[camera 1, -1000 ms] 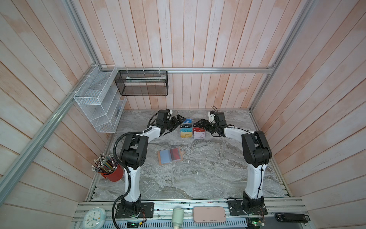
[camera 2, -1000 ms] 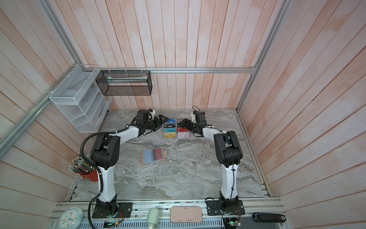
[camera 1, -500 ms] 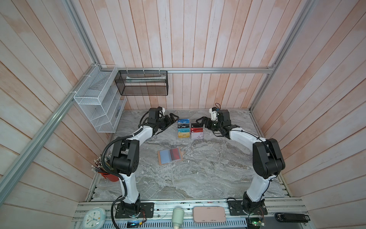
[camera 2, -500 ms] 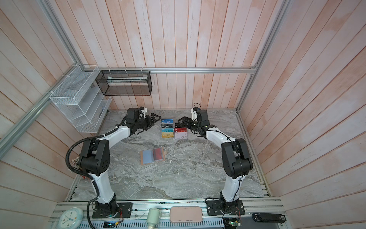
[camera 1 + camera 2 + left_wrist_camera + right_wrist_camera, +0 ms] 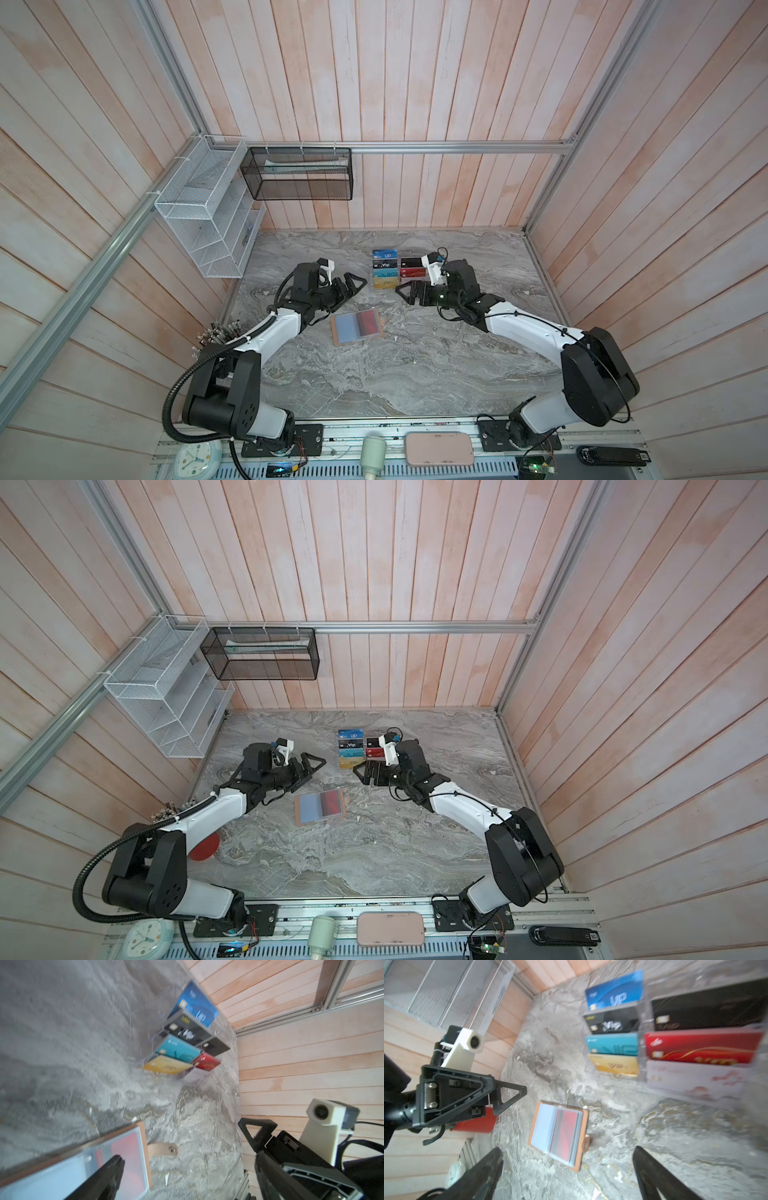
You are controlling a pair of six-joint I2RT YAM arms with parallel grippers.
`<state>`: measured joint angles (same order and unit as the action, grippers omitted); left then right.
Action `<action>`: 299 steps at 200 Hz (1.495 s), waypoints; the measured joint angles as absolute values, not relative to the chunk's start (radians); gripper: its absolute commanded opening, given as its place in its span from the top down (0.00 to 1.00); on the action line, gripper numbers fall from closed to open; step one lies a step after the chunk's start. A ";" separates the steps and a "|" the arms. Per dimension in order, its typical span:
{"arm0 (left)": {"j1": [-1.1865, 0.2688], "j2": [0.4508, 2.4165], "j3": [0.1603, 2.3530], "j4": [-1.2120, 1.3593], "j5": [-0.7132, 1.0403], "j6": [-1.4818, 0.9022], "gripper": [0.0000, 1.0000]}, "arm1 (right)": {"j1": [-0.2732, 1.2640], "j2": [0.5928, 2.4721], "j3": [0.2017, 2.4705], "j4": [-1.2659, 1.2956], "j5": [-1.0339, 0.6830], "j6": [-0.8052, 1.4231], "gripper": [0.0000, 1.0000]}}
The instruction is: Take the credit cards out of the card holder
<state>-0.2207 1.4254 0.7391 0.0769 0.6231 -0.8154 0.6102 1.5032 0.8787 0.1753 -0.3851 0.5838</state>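
The card holder (image 5: 356, 328) (image 5: 320, 807) lies open and flat on the marble table, tan rim up, snap tab (image 5: 164, 1150) sticking out at its right side. Its left half shows pale blue lining. A dark red credit card (image 5: 369, 323) (image 5: 566, 1130) sits in a sleeve in its right half; other cards are hidden. My left gripper (image 5: 353, 286) (image 5: 189, 1159) hovers open just behind the holder's left side. My right gripper (image 5: 405, 291) (image 5: 568, 1152) hovers open behind its right side. Neither touches it.
A clear acrylic rack (image 5: 397, 270) (image 5: 643, 1043) of coloured cards stands just behind both grippers. A red pen cup (image 5: 203, 845) sits at the left edge under my left arm. A white wire shelf (image 5: 203, 216) and a black mesh basket (image 5: 299, 174) hang on the walls.
Both grippers have drawn back from the sides of the acrylic rack toward the card holder, and both elbows have swung outward and lower. The holder has not moved; both grippers stay open.
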 measured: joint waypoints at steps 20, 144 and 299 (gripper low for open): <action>-0.219 1.385 0.622 0.122 0.664 -0.859 0.00 | 0.684 1.509 0.826 0.216 -0.380 0.603 0.02; -0.163 1.467 0.497 0.373 0.794 -1.015 0.00 | 0.814 1.736 0.805 0.420 -0.394 0.666 0.02; -0.129 1.578 0.461 0.487 0.817 -1.045 0.00 | 0.836 1.853 0.902 0.467 -0.433 0.686 0.02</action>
<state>-0.1291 1.5780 0.4606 0.4866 0.8169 -1.0451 0.8364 1.8530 0.9024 0.4671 -0.4332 0.6857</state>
